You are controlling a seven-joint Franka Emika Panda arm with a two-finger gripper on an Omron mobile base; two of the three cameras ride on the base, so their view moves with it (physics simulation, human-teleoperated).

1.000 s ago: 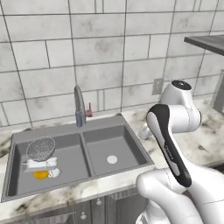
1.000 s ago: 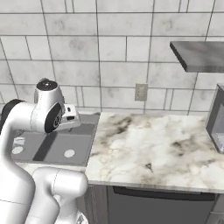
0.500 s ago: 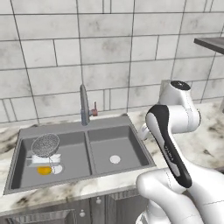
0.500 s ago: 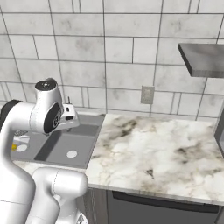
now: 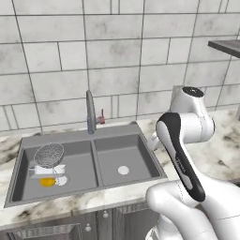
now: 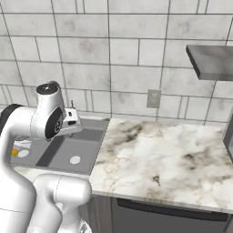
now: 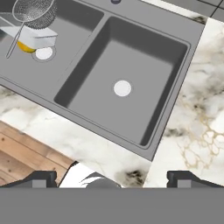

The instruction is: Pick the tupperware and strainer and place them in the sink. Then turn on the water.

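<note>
Both base views have slid sideways since a second ago, so the camera has moved, not the things. Now the sink (image 5: 89, 161) sits more in the middle. Its basin at 9 o'clock holds the strainer (image 5: 48, 154), which leans on the tupperware (image 5: 47, 170), beside a small orange thing (image 5: 47, 182); both look put away for washing. No water falls from the faucet (image 5: 90, 112) yet. At the picture's 6 o'clock, the pincer (image 7: 109, 177) is wide open, holding nothing, over the worktop (image 7: 199, 118) edge.

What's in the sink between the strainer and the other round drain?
Only the grey divider wall separates the strainer from the right basin's drain, seen in the left base view.
</note>
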